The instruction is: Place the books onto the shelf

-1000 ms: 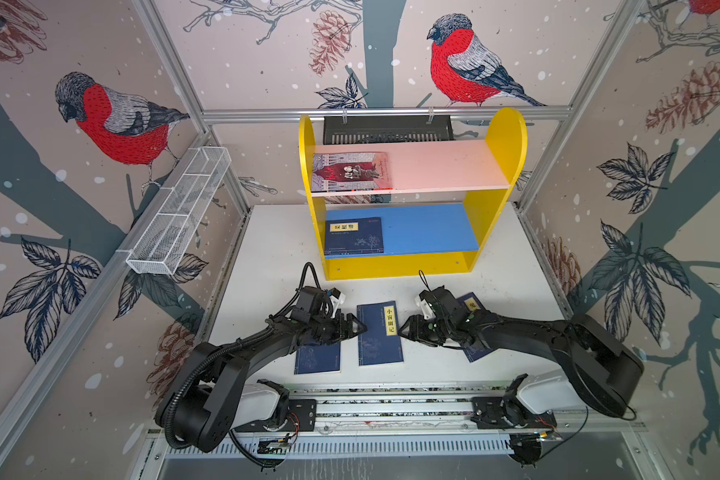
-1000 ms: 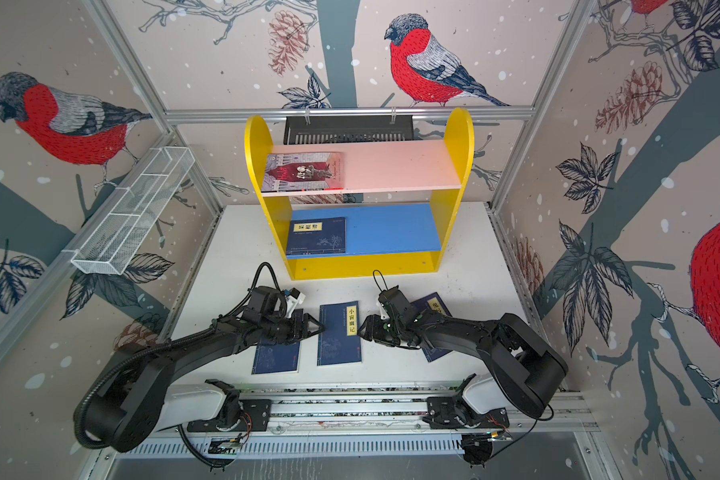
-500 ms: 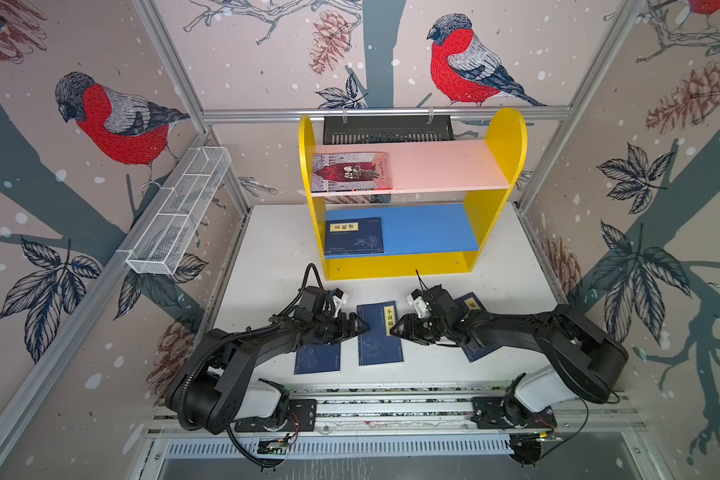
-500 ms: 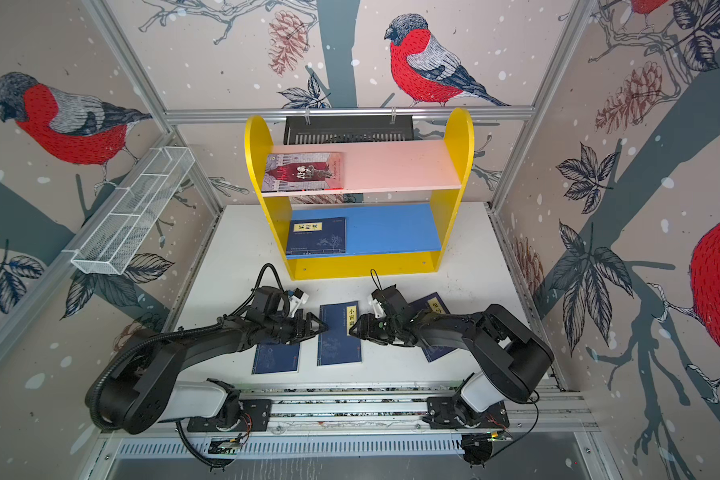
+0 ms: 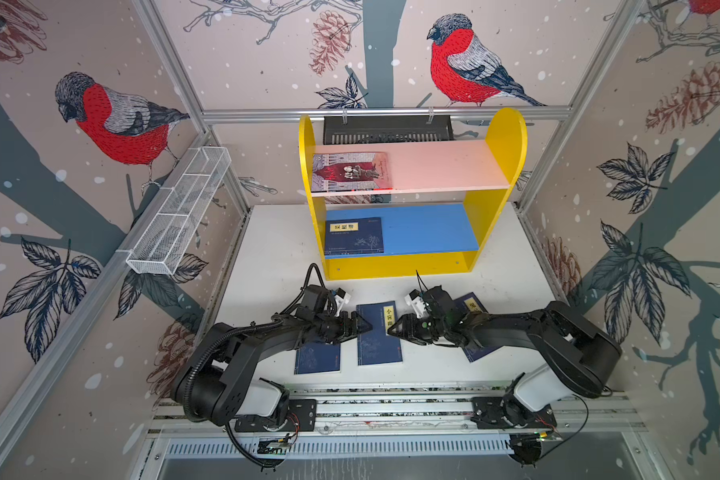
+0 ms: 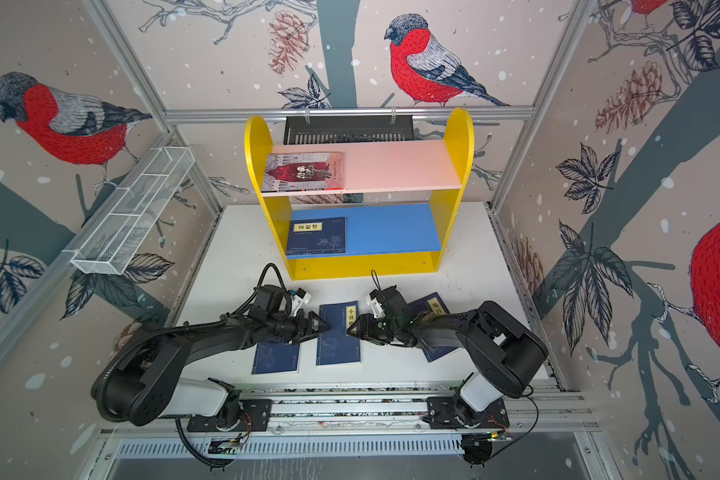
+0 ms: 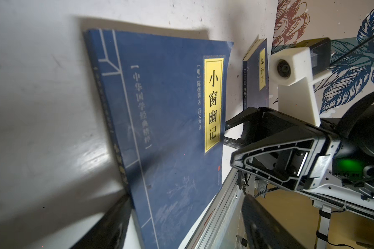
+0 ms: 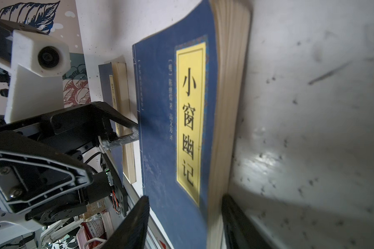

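In both top views a navy paperback with a yellow title label (image 5: 377,338) (image 6: 336,338) is seen flat near the white tabletop's (image 5: 275,249) front edge, the left gripper (image 5: 364,326) at its spine, the right gripper (image 5: 392,330) at its page edge, and the yellow two-tier shelf (image 5: 506,137) at the rear edge. In the left wrist view the right gripper's fingers (image 7: 231,143) are shown partly parted, nothing clamped. In the right wrist view the left gripper's fingers (image 8: 121,140) are shown spread wide, nothing held.

Pink upper board (image 5: 445,166) and blue lower board (image 5: 429,228) are bare across their right halves; grey-lilac book (image 5: 352,171) and a navy book (image 5: 354,235) take the left ends. Open table strip (image 5: 375,289) before the shelf base (image 5: 400,266). Left gripper (image 5: 366,326) and right gripper (image 5: 391,330) flank the middle book (image 5: 377,345), tips near each other.
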`<control>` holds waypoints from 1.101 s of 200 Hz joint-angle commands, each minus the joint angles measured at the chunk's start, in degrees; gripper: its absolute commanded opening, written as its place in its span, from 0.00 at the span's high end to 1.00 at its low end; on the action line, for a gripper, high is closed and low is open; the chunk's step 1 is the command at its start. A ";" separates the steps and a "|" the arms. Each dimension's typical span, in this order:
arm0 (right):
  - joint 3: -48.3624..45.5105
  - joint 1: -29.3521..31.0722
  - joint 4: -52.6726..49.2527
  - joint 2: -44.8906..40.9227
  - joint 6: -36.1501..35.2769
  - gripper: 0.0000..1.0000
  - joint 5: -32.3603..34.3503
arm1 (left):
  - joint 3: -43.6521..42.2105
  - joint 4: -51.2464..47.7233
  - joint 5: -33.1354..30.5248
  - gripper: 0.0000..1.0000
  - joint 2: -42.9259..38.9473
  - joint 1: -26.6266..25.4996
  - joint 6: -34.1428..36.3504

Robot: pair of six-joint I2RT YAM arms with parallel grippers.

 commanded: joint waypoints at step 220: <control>0.24 -1.91 3.04 -0.92 0.77 0.88 -1.84 | -0.02 3.73 1.65 0.19 0.00 -0.18 -1.72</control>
